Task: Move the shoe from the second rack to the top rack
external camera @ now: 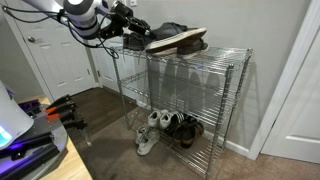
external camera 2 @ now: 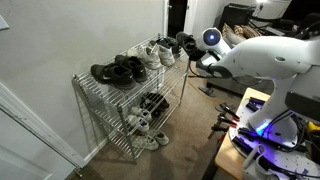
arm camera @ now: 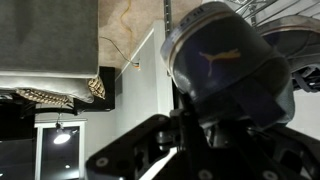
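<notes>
Shoe (external camera: 177, 40) is held just above top rack (external camera: 228, 55), pale sole outward, beyond the desk's (external camera: 74, 158) far corner. Gripper (external camera: 131, 27) is closed on it. Placing isn't done yet. Next: set it down, let go, then back away without nudging it.
</notes>
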